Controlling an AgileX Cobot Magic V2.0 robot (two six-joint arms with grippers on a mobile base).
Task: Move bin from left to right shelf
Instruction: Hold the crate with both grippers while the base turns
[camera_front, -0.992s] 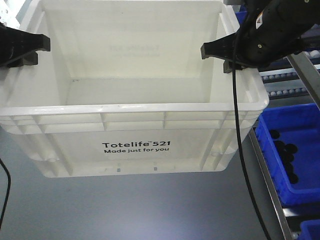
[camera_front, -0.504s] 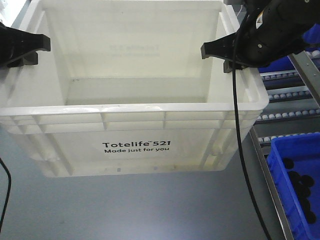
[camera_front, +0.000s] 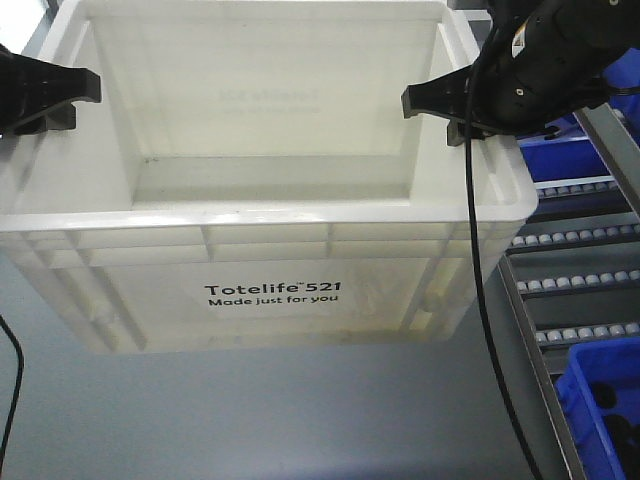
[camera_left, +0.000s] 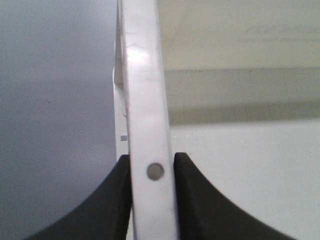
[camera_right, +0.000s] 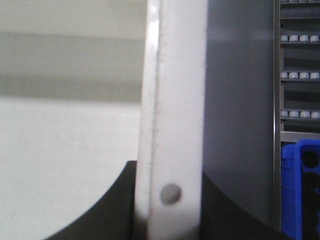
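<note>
The bin (camera_front: 270, 290), a large white tote printed "Totelife 521 Made just for you", hangs above the grey floor and fills the front view. It is empty inside. My left gripper (camera_front: 70, 100) is shut on the bin's left rim (camera_left: 150, 125), a black finger pressing each side of it. On the opposite side my right gripper (camera_front: 440, 105) is shut on the right rim (camera_right: 172, 125) in the same way. Neither shelf wall on the left shows.
A roller-track shelf (camera_front: 575, 235) with rows of small white wheels stands at the right behind a slanted metal post (camera_front: 535, 370). A blue plastic bin (camera_front: 605, 410) holding dark round parts sits on it at lower right (camera_right: 300, 190). A black cable (camera_front: 478, 300) hangs from the right arm.
The shelf and the blue bin have slid down and to the right in the front view, exposing more roller tracks. Both grippers keep the same hold on the bin's rims.
</note>
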